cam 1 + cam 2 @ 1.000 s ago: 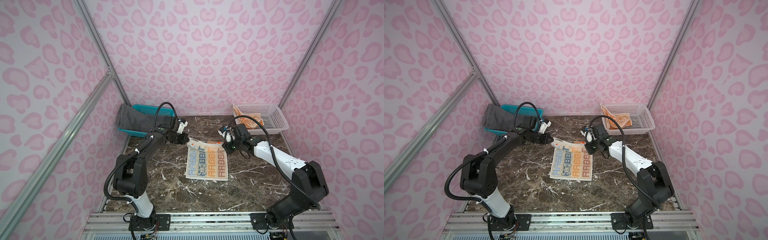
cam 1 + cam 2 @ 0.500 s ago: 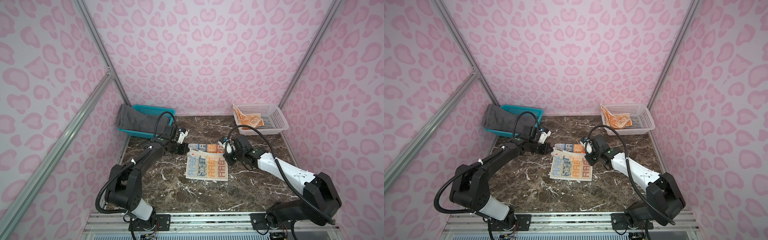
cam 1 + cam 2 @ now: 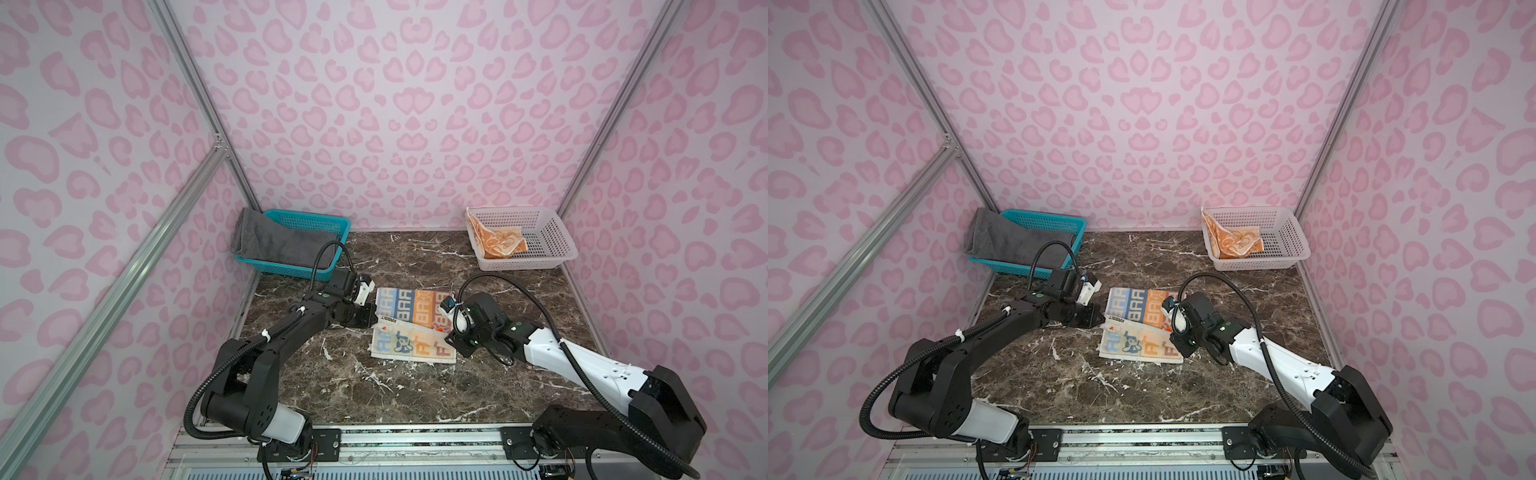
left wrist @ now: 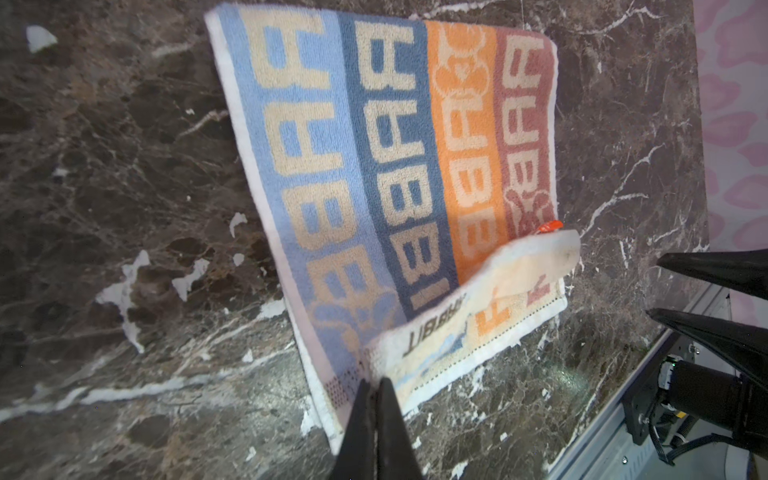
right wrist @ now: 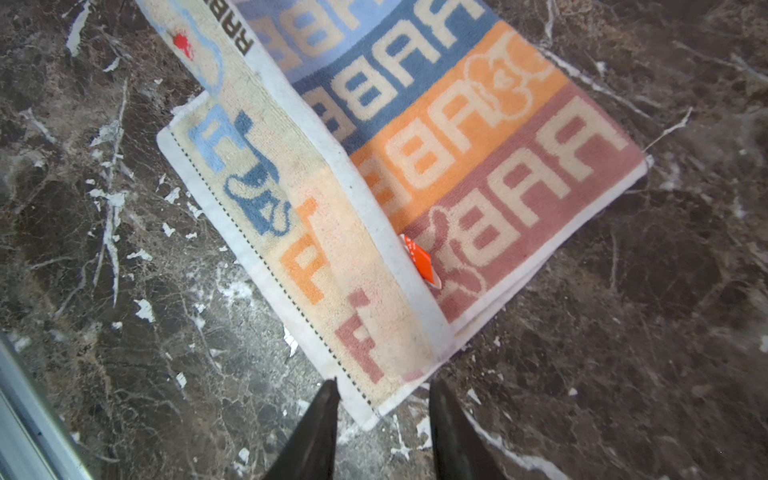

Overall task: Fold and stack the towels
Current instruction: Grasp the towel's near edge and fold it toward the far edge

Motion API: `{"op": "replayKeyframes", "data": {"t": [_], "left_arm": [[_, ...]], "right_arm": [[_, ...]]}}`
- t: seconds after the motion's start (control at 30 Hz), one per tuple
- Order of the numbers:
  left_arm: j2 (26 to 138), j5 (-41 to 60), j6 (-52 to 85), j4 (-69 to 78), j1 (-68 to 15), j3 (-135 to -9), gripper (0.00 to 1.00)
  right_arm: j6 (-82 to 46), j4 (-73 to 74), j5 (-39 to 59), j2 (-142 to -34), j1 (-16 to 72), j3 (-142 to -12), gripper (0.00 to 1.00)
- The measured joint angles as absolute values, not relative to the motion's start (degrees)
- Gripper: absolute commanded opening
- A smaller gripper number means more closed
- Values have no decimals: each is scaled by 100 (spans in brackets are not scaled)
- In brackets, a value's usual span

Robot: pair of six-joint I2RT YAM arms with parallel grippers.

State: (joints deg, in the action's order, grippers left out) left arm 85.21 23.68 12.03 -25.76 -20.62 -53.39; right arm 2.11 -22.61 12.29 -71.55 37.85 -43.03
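Observation:
The multicolour block-lettered towel (image 3: 409,326) lies folded mid-table in both top views; its far part shows coloured stripes and its near strip is pale side up. My left gripper (image 4: 374,380) is shut on that towel's left edge at the fold, seen in a top view as the left gripper (image 3: 372,320). At the towel's near right corner my right gripper (image 5: 382,390) is open, the corner lying loose between its fingertips. The dark grey towel (image 3: 274,241) is draped in the teal basket (image 3: 316,216). The orange towel (image 3: 498,243) lies crumpled in the white basket (image 3: 548,232).
Both baskets stand against the back wall, teal at the left corner and white at the right corner. The dark marble tabletop (image 3: 415,386) is bounded by pink patterned walls and a metal rail (image 3: 415,440) along the front.
Both grippers came toward the front with the lettered towel's far edge, folding it over. The right gripper has opened and let go of its corner; the left stays shut.

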Motion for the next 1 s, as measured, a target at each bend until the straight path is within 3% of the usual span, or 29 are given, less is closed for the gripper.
{"op": "replayKeyframes", "data": {"t": [0.3, 0.67, 1.0], "left_arm": [[8228, 2311, 1343, -2733, -2060, -5271, 29], [8169, 2163, 1459, -2832, -2062, -5290, 34], [9513, 2128, 1789, -2508, -2060, -6554, 32]], "right_arm": [[-32, -2115, 1098, -6910, 3785, -4195, 47], [-729, -2209, 961, -8941, 3437, -5857, 39], [-1203, -2613, 1256, -10132, 3492, -6622, 38]]}}
